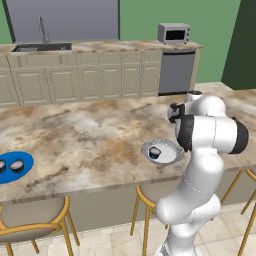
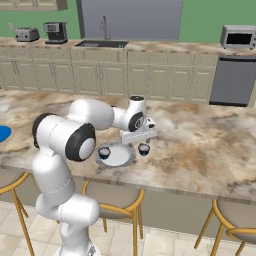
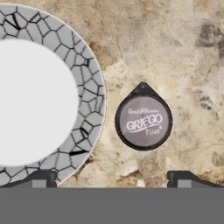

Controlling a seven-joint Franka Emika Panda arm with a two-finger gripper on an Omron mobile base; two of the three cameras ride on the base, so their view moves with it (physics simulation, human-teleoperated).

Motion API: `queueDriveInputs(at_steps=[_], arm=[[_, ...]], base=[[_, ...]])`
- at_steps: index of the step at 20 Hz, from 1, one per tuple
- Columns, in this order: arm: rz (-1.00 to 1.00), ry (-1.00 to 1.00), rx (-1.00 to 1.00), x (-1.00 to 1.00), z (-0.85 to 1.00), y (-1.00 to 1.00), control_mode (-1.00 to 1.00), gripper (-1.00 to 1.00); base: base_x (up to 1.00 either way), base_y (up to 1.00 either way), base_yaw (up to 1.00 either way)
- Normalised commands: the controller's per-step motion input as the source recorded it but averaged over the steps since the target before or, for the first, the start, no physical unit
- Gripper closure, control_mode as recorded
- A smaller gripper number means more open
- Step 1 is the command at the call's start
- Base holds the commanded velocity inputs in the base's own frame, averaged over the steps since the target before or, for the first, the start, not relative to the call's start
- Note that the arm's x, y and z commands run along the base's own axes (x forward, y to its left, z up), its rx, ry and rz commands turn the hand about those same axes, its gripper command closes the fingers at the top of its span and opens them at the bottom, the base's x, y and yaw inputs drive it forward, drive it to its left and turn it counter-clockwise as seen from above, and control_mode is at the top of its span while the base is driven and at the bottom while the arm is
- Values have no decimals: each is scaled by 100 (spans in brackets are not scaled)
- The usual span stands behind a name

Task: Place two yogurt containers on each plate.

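On the marbled bench (image 1: 90,135), the grey-white plate (image 1: 172,154) with a crackle-patterned rim sits near the front edge, and one yogurt container (image 1: 155,151) stands on it. A second yogurt container (image 2: 144,149) stands on the bare stone just right of this plate, close to the rim but not touching it. In the hand view this cup (image 3: 143,121) shows a pale grey foil top with printed lettering and a small dark tab pointing away from the camera.

The end effector (image 2: 142,136) hangs above that loose cup, pointing down. In the hand view its two dark fingertips (image 3: 41,178) are spread wide, one below the plate's rim and the other to the right of the cup, with nothing held between them.

Far to the left along the bench lies the bright blue plate (image 1: 27,161), cut by the edge of the left base view, carrying two yogurt containers (image 1: 17,166) side by side.

Beyond the bench runs a row of cream cabinets with a sink (image 1: 41,48), a microwave (image 1: 174,33), a dishwasher (image 1: 176,72), a coffee machine (image 2: 55,32) and a toaster (image 2: 27,34). Wooden stools (image 1: 30,220) stand below the bench's near edge.
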Motion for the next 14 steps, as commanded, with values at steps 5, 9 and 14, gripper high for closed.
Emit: queueDriveInputs(at_steps=[5,9,14], arm=[[4,0,0,20,-12,-10,-100,-100],[5,2,0,14,-15,-3,-100,-100],[5,2,0,16,-14,-6,-100,-100]], base=[[0,0,0],[0,0,0],[0,0,0]])
